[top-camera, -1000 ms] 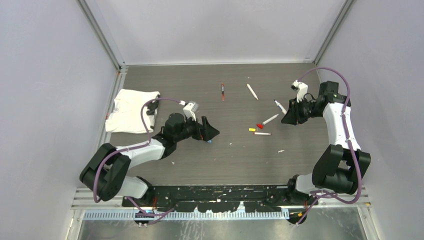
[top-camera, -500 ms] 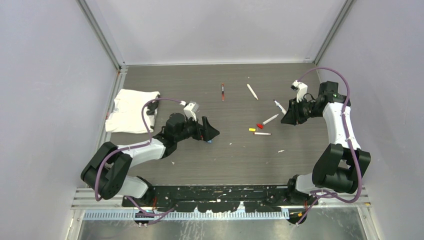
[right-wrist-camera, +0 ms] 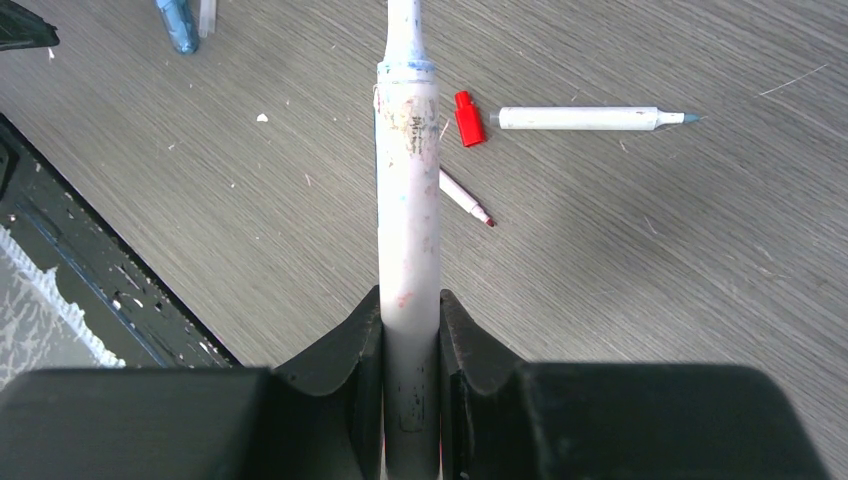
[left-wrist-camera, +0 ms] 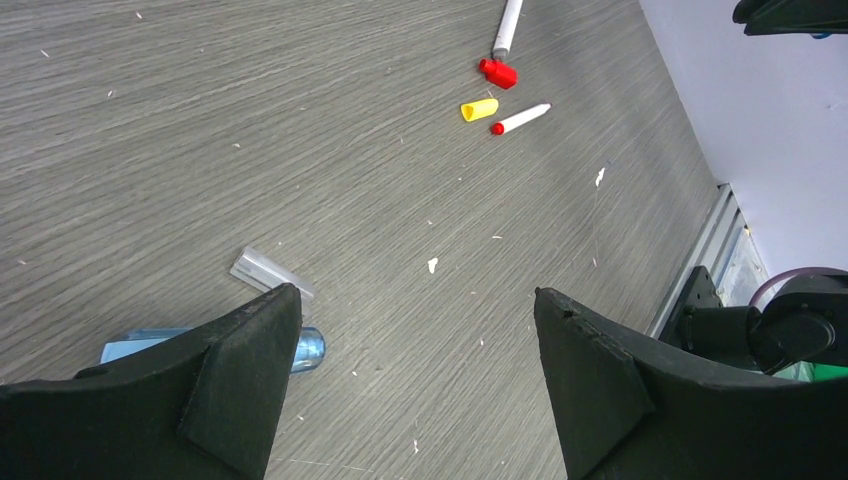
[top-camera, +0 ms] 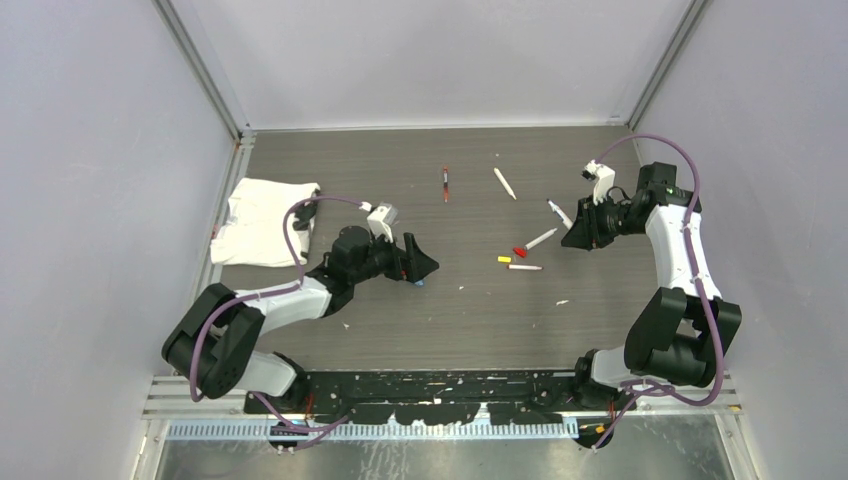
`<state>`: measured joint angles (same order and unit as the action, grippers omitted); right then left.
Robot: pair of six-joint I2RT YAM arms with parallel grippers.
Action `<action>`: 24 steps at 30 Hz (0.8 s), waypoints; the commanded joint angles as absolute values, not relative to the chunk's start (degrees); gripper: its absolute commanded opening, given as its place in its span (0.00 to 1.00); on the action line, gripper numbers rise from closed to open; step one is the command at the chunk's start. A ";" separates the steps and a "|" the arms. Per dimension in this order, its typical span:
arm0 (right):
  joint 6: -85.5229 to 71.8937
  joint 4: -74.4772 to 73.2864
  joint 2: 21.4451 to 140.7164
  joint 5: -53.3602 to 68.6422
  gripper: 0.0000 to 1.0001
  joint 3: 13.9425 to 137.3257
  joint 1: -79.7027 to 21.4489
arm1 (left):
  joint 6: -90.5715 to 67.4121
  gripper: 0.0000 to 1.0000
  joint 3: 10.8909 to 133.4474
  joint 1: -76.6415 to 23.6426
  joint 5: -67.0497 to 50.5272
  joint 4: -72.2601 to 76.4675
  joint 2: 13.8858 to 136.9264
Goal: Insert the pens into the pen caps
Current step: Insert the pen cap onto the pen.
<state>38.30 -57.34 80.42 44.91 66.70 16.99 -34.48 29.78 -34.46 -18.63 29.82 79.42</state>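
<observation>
- Your left tool (left-wrist-camera: 415,300) hangs low over the counter (left-wrist-camera: 400,180) with its jaws spread wide, grasping nothing.
- A blue piece (left-wrist-camera: 305,350) lies half hidden under one of its fingers, with a clear sliver (left-wrist-camera: 270,275) just beside it. You cannot tell from here whether the blue piece is a cap.
- Further out, near mid-counter, a red-tip pen (left-wrist-camera: 520,118) lies just beside a yellow cap (left-wrist-camera: 479,109). A red cap (left-wrist-camera: 498,72) sits close behind them, at the end of a grey-tip pen (right-wrist-camera: 580,118).
- Expect the caps to be tiny, light and smooth, so they will likely skid or tip at a nudge. Pinch one across its closed end and keep the mouth clear.
- The pens look light, stiff and round, so they are apt to roll. Grip one squarely across the barrel, well back from the tip.
- Your right tool (right-wrist-camera: 410,320) is clenched on a pen (right-wrist-camera: 408,200) and holds it above the counter, over the red-cap cluster. The grip sits toward the rear of the scuffed barrel, and the tip end juts free ahead.
- With that much overhang, the barrel may pivot or slide in the pads when you push, so keep the thrust along its axis.
- Toward the back, a dark pen (top-camera: 445,183) and a white pen (top-camera: 504,183) lie apart from each other, ungripped.
</observation>
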 commanded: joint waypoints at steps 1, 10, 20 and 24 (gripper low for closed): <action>39.11 -57.70 80.62 46.60 0.01 67.50 17.15 | -33.85 0.87 31.90 -34.25 -17.52 30.63 79.72; 38.67 -58.45 78.62 49.48 0.01 68.33 15.55 | -39.85 0.82 34.01 -32.85 -18.67 24.21 77.25; 37.85 -56.85 74.53 45.92 0.01 67.66 1.94 | -33.59 0.82 37.52 -32.66 -5.45 -5.91 60.92; 37.24 -55.04 72.89 46.07 0.01 66.39 -2.40 | -29.00 0.83 37.59 -32.62 3.52 -16.00 52.89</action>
